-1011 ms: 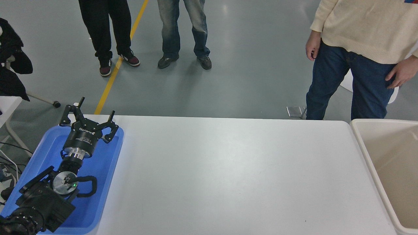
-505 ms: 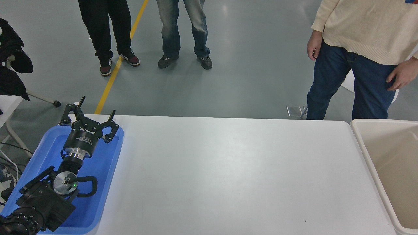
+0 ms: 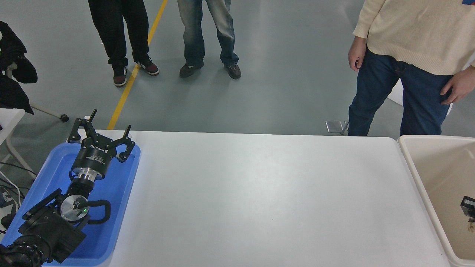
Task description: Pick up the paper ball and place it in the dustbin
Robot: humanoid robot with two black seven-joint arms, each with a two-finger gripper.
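My right gripper (image 3: 468,209) shows only as a dark sliver at the right edge, over the inside of the dustbin (image 3: 412,163), and I cannot tell whether its jaws are apart or together, too little of it is in view. Just under it hangs a small tan scrap that may be the paper ball (image 3: 470,225); I can't make out whether I'm gripping it or it's loose, only that it sits right beside the jaws and above the bin's inner wall. My read: this is the drop-off step, with the ball already carried over the rim. The next move calls for letting go while I'm well inside the rim, so the ball falls into the bin and not onto the white table (image 3: 259,193). My left gripper (image 3: 100,135) sits parked over the blue tray (image 3: 122,193) at the lower left, fingers spread wide and holding nothing
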